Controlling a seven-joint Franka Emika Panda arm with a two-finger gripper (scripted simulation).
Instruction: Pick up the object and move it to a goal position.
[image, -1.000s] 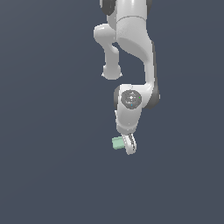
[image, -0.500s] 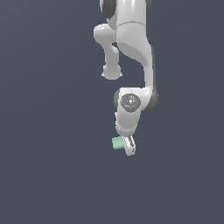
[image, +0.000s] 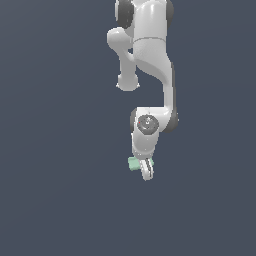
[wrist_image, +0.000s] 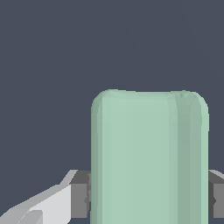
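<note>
In the exterior view the white arm (image: 150, 55) comes down from the top edge of the frame, right of centre, bends through a grey-capped joint near the middle, and ends in the claw (image: 146, 171) a little below centre. The claw points down and the block (image: 133, 163) sits in it, its pale mint end sticking out toward the exterior view's left; most of the rest of it is hidden behind the claw's fingers (image: 147, 172). Around them lies only a flat dark slate-blue ground, and this view does not show whether block or claw touches any surface. In the wrist view the block (wrist_image: 148, 162) fills the lower middle and right of the picture as a tall mint-green slab with rounded upper corners, running off the lower edge. A dark grey pad (wrist_image: 80, 199) stands beside one of its long sides, backed by a pale grey finger in the lower left corner, and a second grey pad (wrist_image: 217, 199) stands beside the opposite side at the right edge. So the claw has the block between its two pads but is not yet closed on it, with the block's free end standing clear above them against the same plain dark ground.
</note>
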